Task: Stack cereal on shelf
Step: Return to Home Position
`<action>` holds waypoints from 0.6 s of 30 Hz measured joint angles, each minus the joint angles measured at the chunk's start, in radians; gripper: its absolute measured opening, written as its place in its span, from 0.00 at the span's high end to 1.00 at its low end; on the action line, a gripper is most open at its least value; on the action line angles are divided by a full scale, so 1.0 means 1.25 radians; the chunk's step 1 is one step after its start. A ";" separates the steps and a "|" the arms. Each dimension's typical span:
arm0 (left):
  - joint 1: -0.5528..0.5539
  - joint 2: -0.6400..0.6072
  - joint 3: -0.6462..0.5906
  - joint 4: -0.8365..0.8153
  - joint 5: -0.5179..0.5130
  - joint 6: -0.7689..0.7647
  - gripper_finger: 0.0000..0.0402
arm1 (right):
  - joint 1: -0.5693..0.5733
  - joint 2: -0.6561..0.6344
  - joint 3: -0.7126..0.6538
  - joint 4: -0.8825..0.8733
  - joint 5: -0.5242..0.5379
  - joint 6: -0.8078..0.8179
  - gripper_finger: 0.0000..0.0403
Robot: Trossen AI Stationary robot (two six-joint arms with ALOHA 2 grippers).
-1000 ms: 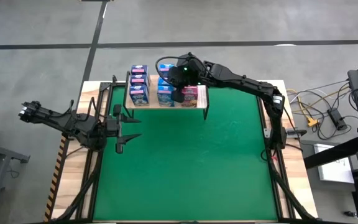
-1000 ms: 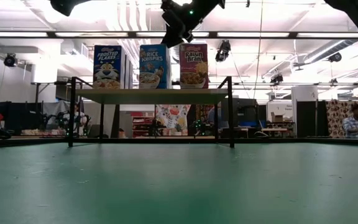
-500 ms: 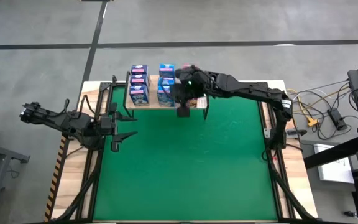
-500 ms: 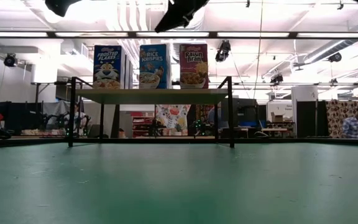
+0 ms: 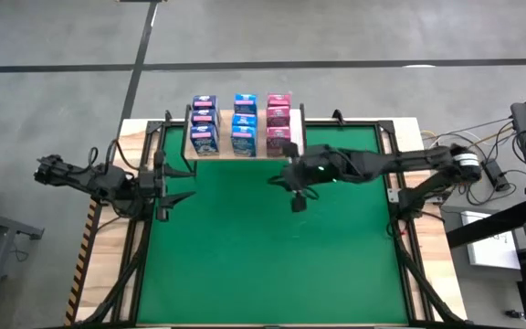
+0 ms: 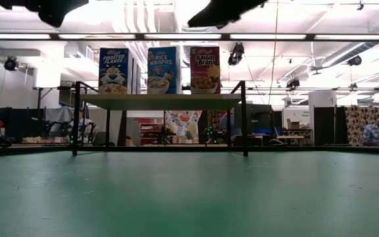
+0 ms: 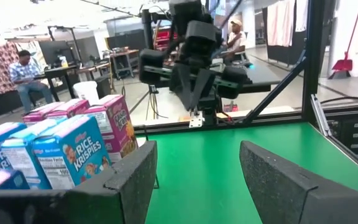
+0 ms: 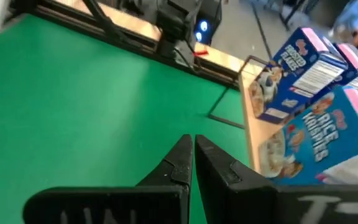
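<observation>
- Right gripper (image 5: 298,203) is hovering over the green mat (image 5: 272,265), just in front of the shelf's right end, holding nothing.
- Its fingers (image 8: 180,163) are pressing together with barely a slit between them, tips pointing mostly level toward the table's left side.
- Right arm is stretching in level from the table's right side.
- Left gripper (image 7: 197,168) is hanging near the table's left edge, close to the shelf's front left corner, facing across toward the other arm.
- Its fingers (image 7: 135,180) are standing wide apart, with nothing between them.
- Shelf (image 6: 160,101) is standing at the back edge of the mat on thin black legs.
- Cereal is sitting on the shelf in three rows running front to back: blue Frosted Flakes boxes (image 5: 204,123) on the left, light blue Rice Krispies boxes (image 5: 243,123) in the middle, pink Raisin Bran boxes (image 5: 278,117) on the right.
- Front boxes are standing upright, labels facing the mat side, the rows just beside one another.
- No box is touching either gripper.
- A person (image 6: 377,128) is sitting in the room behind the table.
</observation>
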 joint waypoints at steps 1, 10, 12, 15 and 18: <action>0.000 -0.011 -0.011 0.004 0.000 -0.002 0.47 | 0.003 -0.024 -0.043 0.033 0.000 -0.001 0.98; 0.000 -0.084 -0.072 0.036 0.000 -0.036 0.47 | 0.006 -0.246 -0.336 0.274 -0.030 -0.002 0.98; 0.000 -0.094 -0.079 0.038 0.000 -0.036 0.47 | 0.006 -0.292 -0.379 0.303 -0.031 0.000 0.98; 0.000 -0.109 -0.091 0.038 -0.001 -0.034 0.47 | 0.006 -0.354 -0.437 0.337 -0.031 0.007 0.98; 0.000 -0.125 -0.105 0.038 -0.001 -0.015 0.47 | 0.006 -0.409 -0.492 0.375 -0.035 0.012 0.98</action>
